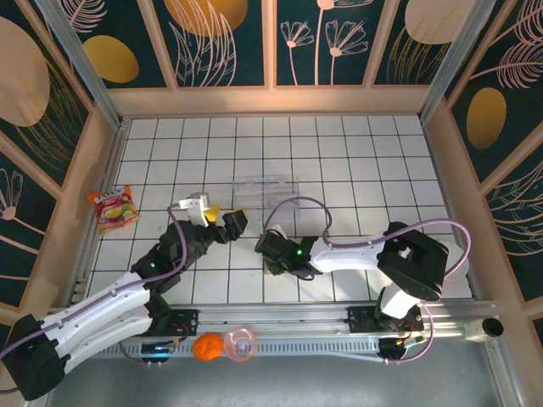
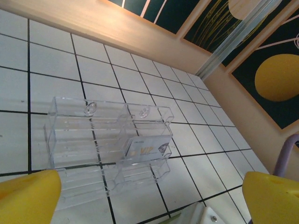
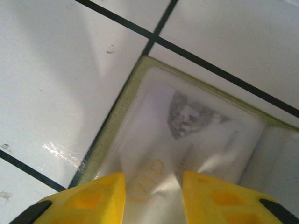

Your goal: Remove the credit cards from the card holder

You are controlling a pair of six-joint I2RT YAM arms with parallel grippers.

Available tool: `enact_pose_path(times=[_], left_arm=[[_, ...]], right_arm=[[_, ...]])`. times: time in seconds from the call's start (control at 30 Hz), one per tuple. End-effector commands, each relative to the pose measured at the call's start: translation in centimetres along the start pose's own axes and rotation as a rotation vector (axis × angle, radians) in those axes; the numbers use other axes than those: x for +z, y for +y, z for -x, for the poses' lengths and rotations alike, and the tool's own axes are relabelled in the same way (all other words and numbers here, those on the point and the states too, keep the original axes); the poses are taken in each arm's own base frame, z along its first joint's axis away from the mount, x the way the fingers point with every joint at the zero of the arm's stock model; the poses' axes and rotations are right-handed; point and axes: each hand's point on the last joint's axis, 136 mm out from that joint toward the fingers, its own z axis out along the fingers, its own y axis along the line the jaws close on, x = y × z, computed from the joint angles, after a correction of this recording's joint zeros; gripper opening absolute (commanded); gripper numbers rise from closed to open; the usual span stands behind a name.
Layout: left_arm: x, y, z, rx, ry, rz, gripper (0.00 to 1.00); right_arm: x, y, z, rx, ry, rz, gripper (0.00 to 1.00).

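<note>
The card holder (image 3: 119, 107) lies open and flat on the white tiles, olive-green at its edge. A pale credit card (image 3: 187, 135) marked VIP sits under its clear pocket. My right gripper (image 3: 154, 196) slants down on it, its yellow fingers (image 3: 93, 198) standing apart on either side of the VIP lettering, tips at the pocket's surface. From above, the right gripper (image 1: 273, 253) covers the holder. Another credit card (image 2: 145, 148) stands in the clear plastic tray (image 2: 65, 135). My left gripper (image 2: 149, 205) hangs wide open and empty just short of that tray (image 1: 267, 186).
A red snack packet (image 1: 113, 208) lies by the left wall. An orange ball (image 1: 207, 347) and a pink object (image 1: 241, 343) rest on the near rail. Wooden walls (image 2: 117, 28) close in the tiled floor behind the tray.
</note>
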Motion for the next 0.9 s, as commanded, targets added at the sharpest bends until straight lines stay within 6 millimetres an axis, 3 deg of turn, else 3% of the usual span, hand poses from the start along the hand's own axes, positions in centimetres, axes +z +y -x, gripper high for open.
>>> enact_pose_path(times=[0.0,0.27,0.5,0.87], left_arm=[[-0.3,0.7,-1.7,-0.030,0.055,-0.002,0.98],[1.1,1.5,-6.9,-0.033,0.266,-0.004,0.66],[2.2,1.9,-11.9,-0.108,0.426,-0.039,0.39],[3.2,1.6,-16.6,-0.061,0.570,0.003,0.24]], right_arm=[[0.7,-0.9,-1.1,-0.006,0.038,-0.067,0.29],[-0.4,-0.9,0.7,0.053,-0.058,-0.031,0.05],[-2.5,0.3,2.6,0.119,-0.207,0.143,0.02],[-2.9,0.9,2.9,0.151,-0.219,0.221,0.02]])
